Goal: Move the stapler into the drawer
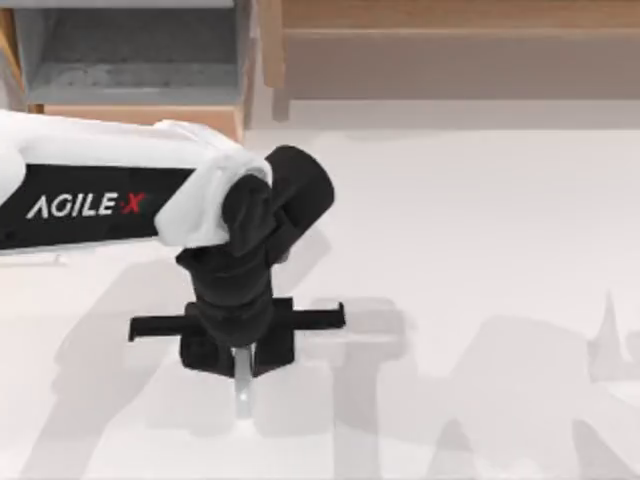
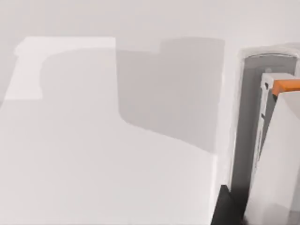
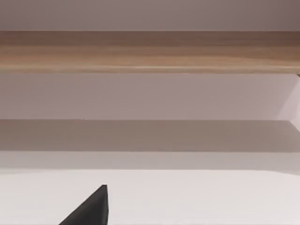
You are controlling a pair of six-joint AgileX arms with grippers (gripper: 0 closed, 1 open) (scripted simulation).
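The stapler (image 1: 243, 388) is a small whitish-silver bar sticking out from under my left gripper (image 1: 241, 360) towards the table's front edge. My left gripper points straight down over the front left-centre of the table, its black jaws pressed against both sides of the stapler. Close up in the left wrist view, the stapler (image 2: 276, 150) shows an orange tip, with a black finger (image 2: 226, 208) against it. The drawer (image 1: 140, 116) stands open at the back left, with a grey interior and a tan front panel. A black part of my right gripper (image 3: 91, 208) shows in the right wrist view, facing the wooden unit.
A wide wooden unit (image 1: 450, 50) with a long beige-grey recess runs along the back right, next to the drawer; its wooden edge (image 3: 150, 51) is in the right wrist view. Grey arm shadows lie on the white tabletop (image 1: 480, 230).
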